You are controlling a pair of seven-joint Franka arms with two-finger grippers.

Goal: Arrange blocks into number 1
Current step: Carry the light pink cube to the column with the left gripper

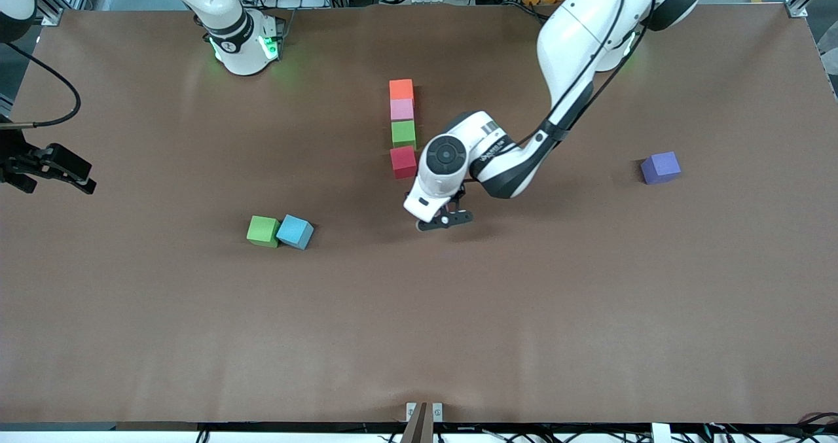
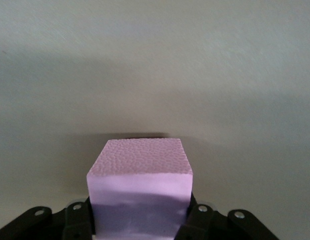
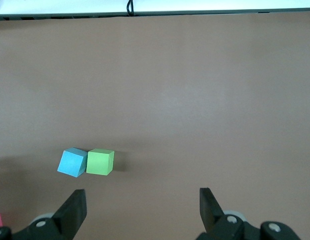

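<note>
Near the worktop's (image 1: 589,338) middle, our left gripper (image 1: 446,221) clenches 1 pink matte foam cube (image 2: 140,187), next extending the 4-cube column (image 1: 402,127) below its red cube (image 1: 403,161), while our right gripper (image 3: 142,207) waits open.

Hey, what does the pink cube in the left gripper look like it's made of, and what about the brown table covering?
The pink cube, clamped in the left gripper, looks like matte foam: its top face is finely pebbled and shows no shine. The brown table covering looks like a matte sheet, perhaps paper or thin mat; faint ripples near its front edge suggest that, but I can't be sure.
</note>
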